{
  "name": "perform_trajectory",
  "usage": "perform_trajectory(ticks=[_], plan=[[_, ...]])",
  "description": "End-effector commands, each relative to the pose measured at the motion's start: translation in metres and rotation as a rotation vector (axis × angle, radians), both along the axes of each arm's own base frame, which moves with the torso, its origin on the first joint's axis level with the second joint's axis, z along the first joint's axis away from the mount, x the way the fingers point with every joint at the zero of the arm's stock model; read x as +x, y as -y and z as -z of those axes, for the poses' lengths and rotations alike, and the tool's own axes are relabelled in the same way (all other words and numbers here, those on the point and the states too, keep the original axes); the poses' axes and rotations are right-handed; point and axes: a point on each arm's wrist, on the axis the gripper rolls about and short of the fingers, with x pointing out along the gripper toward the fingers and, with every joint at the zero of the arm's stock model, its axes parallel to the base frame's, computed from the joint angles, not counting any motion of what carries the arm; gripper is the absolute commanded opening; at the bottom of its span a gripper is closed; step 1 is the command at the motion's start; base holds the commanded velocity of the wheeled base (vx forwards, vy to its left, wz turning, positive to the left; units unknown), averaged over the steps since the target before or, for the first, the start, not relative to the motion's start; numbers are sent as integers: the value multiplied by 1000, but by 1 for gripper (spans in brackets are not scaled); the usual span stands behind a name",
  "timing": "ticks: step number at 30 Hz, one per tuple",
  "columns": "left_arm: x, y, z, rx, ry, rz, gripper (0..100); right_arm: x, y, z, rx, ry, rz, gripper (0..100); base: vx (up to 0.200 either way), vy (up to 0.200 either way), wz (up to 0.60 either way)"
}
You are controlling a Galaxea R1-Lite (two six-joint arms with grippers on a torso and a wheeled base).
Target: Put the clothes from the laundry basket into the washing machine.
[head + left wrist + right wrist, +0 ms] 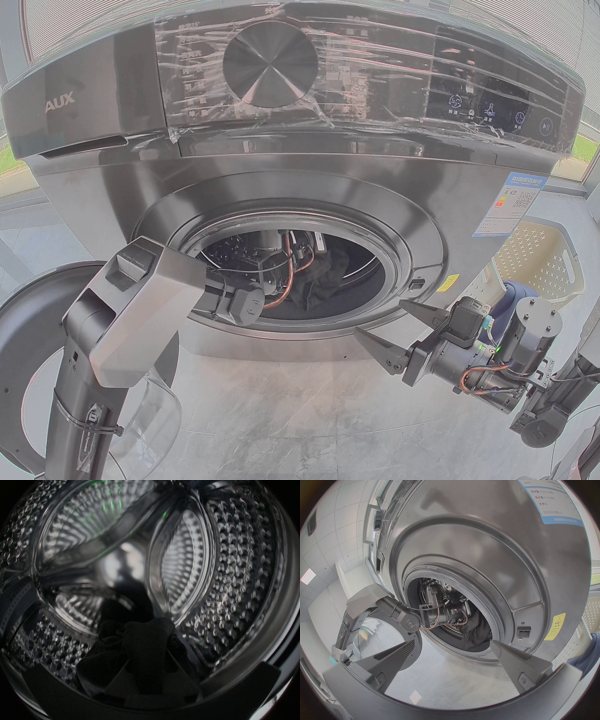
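While the left gripper (306,253) sits inside the drum (237,573) of the washing machine (300,181), a dark garment (140,661) is held bunched between its fingers, close to the opening's lower rim. That gripper is nearly closed on the cloth in the dim interior. The right gripper (377,315) hangs outside, low and to the right of the opening, jaws spread wide and holding nothing, well apart from the garment. The round door (25,350) stands swung open at the left, partly cut off by the picture's edge. Beside the machine's right side stands the pale perforated laundry basket (544,262), a blue garment (509,300) in it, half hidden behind the right arm. Grey marbled tile floor (281,412) runs beneath.
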Motion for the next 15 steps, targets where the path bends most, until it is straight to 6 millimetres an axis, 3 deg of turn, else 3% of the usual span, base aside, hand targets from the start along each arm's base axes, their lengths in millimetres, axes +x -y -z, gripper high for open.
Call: perform_trajectory(ticks=[1, 14, 15], plan=[[28, 5, 1, -80, 105, -65, 0, 0, 0, 0, 1, 1, -1, 100, 0, 0, 0], [37, -2, -3, -98, 129, -93, 0, 0, 0, 1, -1, -2, -3, 100, 0, 0, 0], [37, -2, -3, -98, 129, -93, 100, 0, 0, 1, -1, -2, -3, 100, 0, 0, 0]])
